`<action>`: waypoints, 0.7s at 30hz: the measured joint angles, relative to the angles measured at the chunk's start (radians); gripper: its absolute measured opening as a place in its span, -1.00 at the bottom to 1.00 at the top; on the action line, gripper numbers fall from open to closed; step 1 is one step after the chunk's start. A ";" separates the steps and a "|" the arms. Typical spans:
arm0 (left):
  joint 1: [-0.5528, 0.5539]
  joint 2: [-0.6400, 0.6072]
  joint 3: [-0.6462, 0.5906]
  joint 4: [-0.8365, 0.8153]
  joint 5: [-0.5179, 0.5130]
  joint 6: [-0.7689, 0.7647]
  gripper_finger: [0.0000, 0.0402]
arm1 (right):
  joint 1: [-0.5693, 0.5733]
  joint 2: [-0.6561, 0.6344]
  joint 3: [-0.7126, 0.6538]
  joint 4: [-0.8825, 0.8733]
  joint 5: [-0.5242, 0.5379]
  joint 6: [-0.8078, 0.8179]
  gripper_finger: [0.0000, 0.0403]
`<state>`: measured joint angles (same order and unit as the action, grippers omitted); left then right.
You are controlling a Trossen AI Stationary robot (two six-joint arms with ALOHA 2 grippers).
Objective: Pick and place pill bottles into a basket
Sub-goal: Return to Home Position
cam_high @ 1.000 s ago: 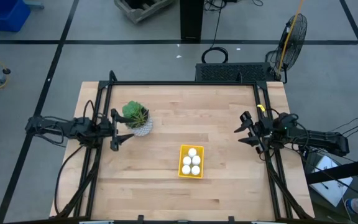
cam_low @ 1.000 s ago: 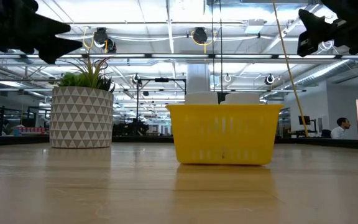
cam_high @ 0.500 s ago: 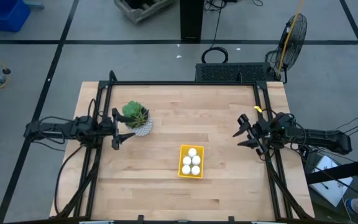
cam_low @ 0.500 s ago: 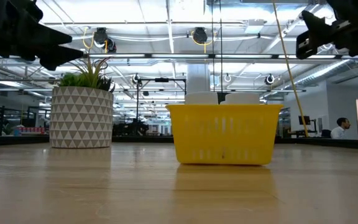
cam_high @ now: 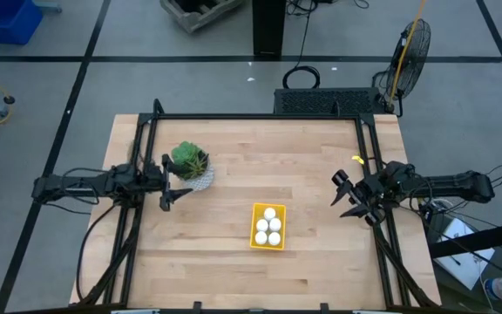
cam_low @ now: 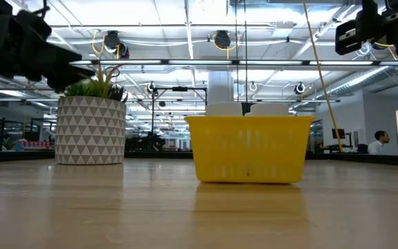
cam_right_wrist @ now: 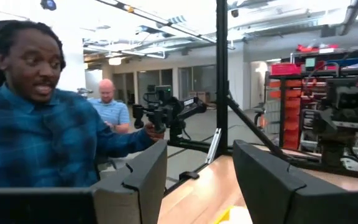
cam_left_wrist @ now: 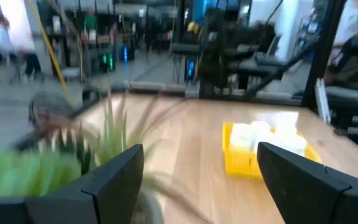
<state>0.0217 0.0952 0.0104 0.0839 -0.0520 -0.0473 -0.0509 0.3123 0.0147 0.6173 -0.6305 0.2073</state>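
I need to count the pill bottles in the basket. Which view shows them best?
The high view: looking straight down, all five pill bottles show as white caps inside the basket. The low view shows only tops above the rim; the left wrist view shows one white clump; the right wrist view, almost nothing.

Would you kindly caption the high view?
Five white pill bottles fill the yellow plastic tray; left tool and right tool wait apart.

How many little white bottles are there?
5 bottles, all in the yellow basket: one at one end, four in two pairs beside it. None shows elsewhere.
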 joint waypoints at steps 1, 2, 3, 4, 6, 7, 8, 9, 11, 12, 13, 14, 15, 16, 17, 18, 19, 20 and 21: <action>0.004 0.006 -0.001 -0.024 0.003 -0.018 0.57 | 0.009 0.006 0.000 0.002 0.001 -0.009 -0.13; 0.007 0.012 -0.001 -0.034 0.001 -0.036 0.57 | 0.016 0.012 0.000 0.009 0.002 -0.013 -0.12; 0.008 0.015 -0.001 -0.037 0.004 -0.043 0.57 | 0.023 0.018 0.000 0.022 0.002 -0.016 -0.12; 0.008 0.015 -0.001 -0.032 0.010 -0.044 0.58 | 0.029 0.023 0.000 0.037 0.002 -0.018 -0.12; 0.008 0.014 -0.001 -0.002 0.035 -0.029 0.59 | 0.040 0.036 0.000 0.061 0.002 -0.026 -0.12; 0.008 0.014 -0.001 0.009 0.045 -0.019 0.60 | 0.047 0.042 0.000 0.064 0.002 -0.037 -0.12; 0.008 0.014 -0.001 0.016 0.053 -0.012 0.60 | 0.053 0.049 0.000 0.068 0.003 -0.047 -0.12; 0.008 0.015 -0.001 0.016 0.053 -0.008 0.60 | 0.058 0.058 0.000 0.068 0.007 -0.050 -0.13; 0.008 0.015 -0.001 0.016 0.054 -0.011 0.59 | 0.067 0.079 0.000 0.062 0.077 -0.033 -0.14; 0.008 0.015 -0.001 0.016 0.053 -0.014 0.58 | 0.073 0.092 0.000 0.054 0.139 -0.016 -0.14; 0.008 0.015 -0.001 0.015 0.053 -0.015 0.58 | 0.080 0.108 0.000 0.048 0.212 -0.011 -0.14; 0.008 0.015 -0.001 0.014 0.054 -0.015 0.57 | 0.089 0.126 0.000 0.044 0.277 -0.012 -0.14; 0.008 0.015 -0.001 0.012 0.054 -0.015 0.56 | 0.100 0.145 0.000 0.046 0.332 -0.027 -0.14; 0.008 0.015 -0.001 0.009 0.053 -0.015 0.56 | 0.111 0.165 0.000 0.058 0.368 -0.053 -0.14; 0.008 0.015 -0.001 0.006 0.053 -0.015 0.56 | 0.121 0.183 0.000 0.078 0.396 -0.082 -0.14; 0.008 0.015 -0.001 0.004 0.053 -0.015 0.56 | 0.130 0.201 0.000 0.104 0.416 -0.108 -0.13; 0.008 0.015 -0.001 0.002 0.053 -0.015 0.56 | 0.136 0.216 0.000 0.132 0.425 -0.131 -0.13; 0.008 0.015 -0.001 -0.003 0.053 -0.015 0.57 | 0.139 0.228 0.000 0.165 0.427 -0.140 -0.12; 0.008 0.015 -0.001 -0.007 0.052 -0.017 0.58 | 0.138 0.235 0.000 0.193 0.426 -0.141 -0.12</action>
<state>0.0296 0.1101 0.0097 0.0765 0.0005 -0.0644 0.0874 0.5475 0.0147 0.8108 -0.2043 0.0663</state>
